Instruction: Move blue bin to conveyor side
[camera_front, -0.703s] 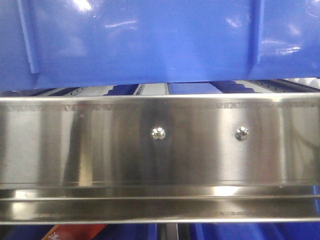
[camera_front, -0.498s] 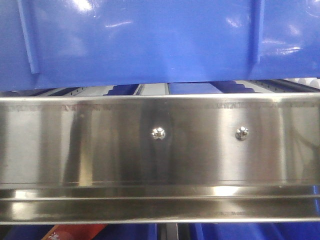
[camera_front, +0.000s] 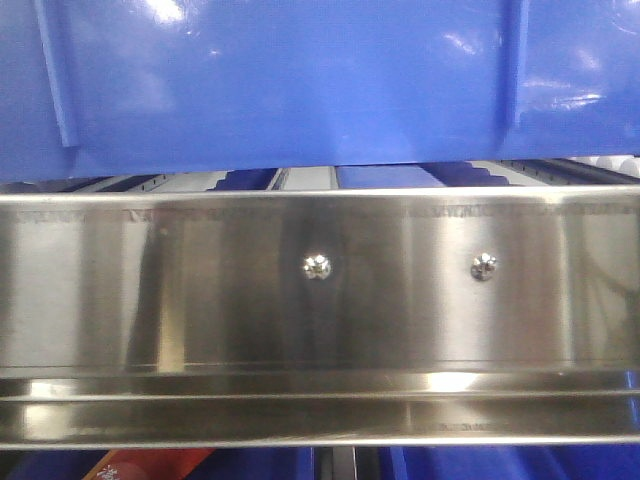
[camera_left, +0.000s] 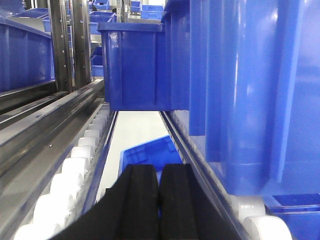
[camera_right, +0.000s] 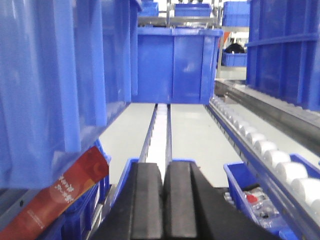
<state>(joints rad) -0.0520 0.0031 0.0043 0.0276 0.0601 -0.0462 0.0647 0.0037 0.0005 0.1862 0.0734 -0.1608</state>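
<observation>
We saw the bin (camera_front: 300, 90) across the whole 12 o'clock part of the front view, wider than the view itself. Its glossy wall had two slim ribs. Its lower edge stood just above the steel rail (camera_front: 200, 310), which crossed the view and carried two screws (camera_front: 317, 265). A red packet (camera_front: 150, 465) showed at 7 o'clock, under the rail.

The left end effector (camera_left: 159, 172) was fully closed, its black fingers (camera_left: 140, 200) pressed together with nothing between them. The bin rose close at its 3 o'clock, and white rollers (camera_left: 75, 170) ran at its 9 o'clock. The right end effector (camera_right: 163, 170) was closed in the same way and held nothing, with the bin at its 9 o'clock. We could not tell whether either one touched the bin. A far bin (camera_right: 175, 65) stood at 12 o'clock.
</observation>
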